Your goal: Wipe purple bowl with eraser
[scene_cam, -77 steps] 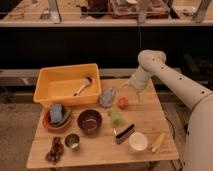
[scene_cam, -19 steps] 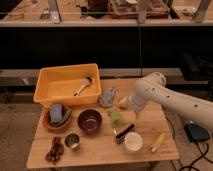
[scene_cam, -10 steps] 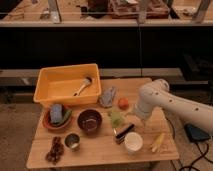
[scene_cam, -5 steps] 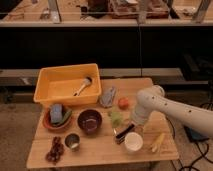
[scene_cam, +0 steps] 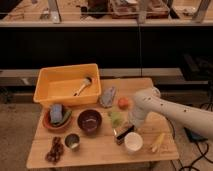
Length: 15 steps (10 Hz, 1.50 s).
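End effector (scene_cam: 131, 125) over eraser (scene_cam: 122, 135), just right of centre bowl (scene_cam: 90, 121).

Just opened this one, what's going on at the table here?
A white robot arm reaches in from the right, its tool down at the small black block eraser beside the white cup. The eraser lies on the wooden table, not yet lifted. The round dark purple bowl sits to its left with nothing touching it.

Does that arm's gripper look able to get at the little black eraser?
Probably yes: the gripper hangs just over the eraser, with nothing between them. The white cup sits close beside the eraser and could crowd it.
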{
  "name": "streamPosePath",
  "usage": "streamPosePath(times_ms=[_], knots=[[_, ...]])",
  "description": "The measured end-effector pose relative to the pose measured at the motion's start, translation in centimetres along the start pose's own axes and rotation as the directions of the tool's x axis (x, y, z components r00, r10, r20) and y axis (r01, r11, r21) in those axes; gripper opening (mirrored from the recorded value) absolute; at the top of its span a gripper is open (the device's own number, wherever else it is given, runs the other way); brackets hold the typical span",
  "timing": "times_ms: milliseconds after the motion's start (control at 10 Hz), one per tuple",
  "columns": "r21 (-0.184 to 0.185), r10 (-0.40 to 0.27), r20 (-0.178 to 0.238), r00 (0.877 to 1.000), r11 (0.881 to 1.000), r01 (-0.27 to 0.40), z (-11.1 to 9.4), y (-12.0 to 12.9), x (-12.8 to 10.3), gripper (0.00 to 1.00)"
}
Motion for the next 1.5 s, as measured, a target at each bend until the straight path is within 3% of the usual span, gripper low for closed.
streamPosePath(times_ms=[300,800,1200,1500], knots=[[-0.02,0.002,0.013,1.0,1.0,-0.002,0.9,-0.6,-0.2,0.45],[-0.015,0.044,0.002,0.999,0.999,-0.044,0.2,-1.7,-0.2,0.02],[0.002,0.091,-0.002,0.996,0.996,-0.091,-2.2,-2.4,-0.9,0.0],[0.042,0.109,-0.013,0.994,0.993,-0.109,-6.3,-2.6,-2.1,0.0]])
